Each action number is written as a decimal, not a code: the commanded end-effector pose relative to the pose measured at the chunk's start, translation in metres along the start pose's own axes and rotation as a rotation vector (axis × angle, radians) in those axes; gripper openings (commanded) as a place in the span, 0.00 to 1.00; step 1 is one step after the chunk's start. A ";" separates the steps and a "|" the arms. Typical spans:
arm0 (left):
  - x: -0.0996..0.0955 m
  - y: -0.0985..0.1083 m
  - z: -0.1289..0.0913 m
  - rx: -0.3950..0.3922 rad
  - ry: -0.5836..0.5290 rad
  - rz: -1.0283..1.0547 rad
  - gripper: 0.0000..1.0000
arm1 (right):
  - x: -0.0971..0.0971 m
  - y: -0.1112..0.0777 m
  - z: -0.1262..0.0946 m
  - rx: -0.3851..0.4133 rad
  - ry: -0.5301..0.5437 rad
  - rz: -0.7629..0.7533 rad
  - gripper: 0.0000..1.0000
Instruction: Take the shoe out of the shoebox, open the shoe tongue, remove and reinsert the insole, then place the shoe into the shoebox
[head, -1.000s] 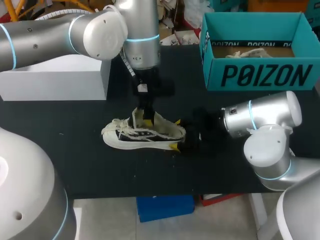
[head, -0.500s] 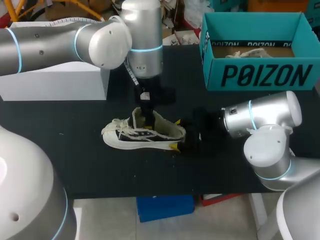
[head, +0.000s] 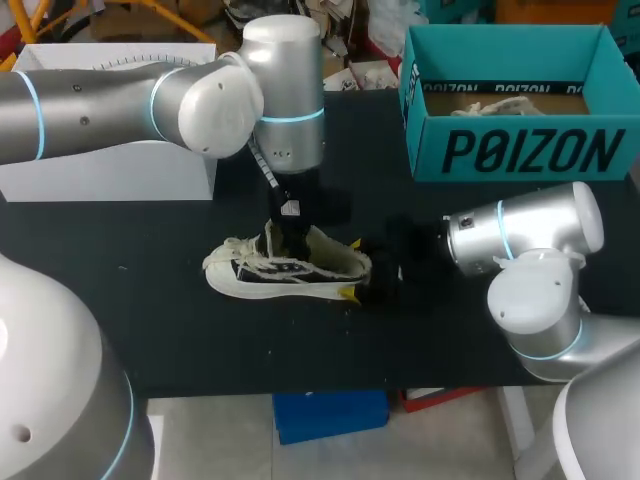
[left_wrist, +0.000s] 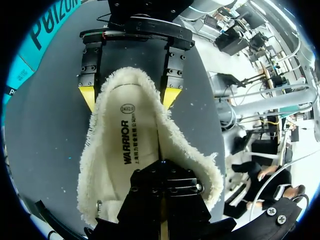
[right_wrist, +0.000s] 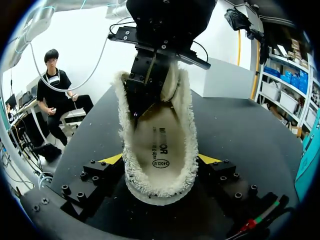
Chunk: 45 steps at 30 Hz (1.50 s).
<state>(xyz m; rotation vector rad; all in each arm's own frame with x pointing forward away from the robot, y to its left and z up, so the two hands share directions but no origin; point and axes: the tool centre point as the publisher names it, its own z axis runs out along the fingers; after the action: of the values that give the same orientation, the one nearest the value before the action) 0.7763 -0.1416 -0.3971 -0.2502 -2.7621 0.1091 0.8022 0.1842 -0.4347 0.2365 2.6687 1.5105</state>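
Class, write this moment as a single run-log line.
shoe: on table, outside shoebox | right gripper: shut on heel | left gripper: inside shoe opening | insole: in shoe

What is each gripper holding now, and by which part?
The right gripper holds the shoe by its heel, a finger on each side. The left gripper is inside the shoe; whether it grips anything cannot be told.

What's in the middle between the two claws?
The shoe. In the right wrist view its fuzzy heel sits gripped between the yellow tips of the right claw, while the left claw dips into its opening.
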 end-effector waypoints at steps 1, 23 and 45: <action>0.001 -0.005 0.010 -0.006 -0.002 -0.003 0.00 | -0.001 -0.003 0.002 0.002 -0.001 0.001 0.00; -0.001 0.001 0.033 -0.019 -0.017 -0.052 0.00 | -0.001 -0.003 0.002 0.002 -0.001 0.001 0.00; -0.015 0.014 0.033 -0.236 -0.284 -0.070 0.40 | -0.001 -0.003 0.002 0.002 -0.001 0.001 0.00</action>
<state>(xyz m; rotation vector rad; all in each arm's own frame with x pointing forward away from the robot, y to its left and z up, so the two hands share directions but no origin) 0.7903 -0.1324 -0.4212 -0.2151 -2.9987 -0.1482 0.8018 0.1848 -0.4351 0.2353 2.6686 1.5107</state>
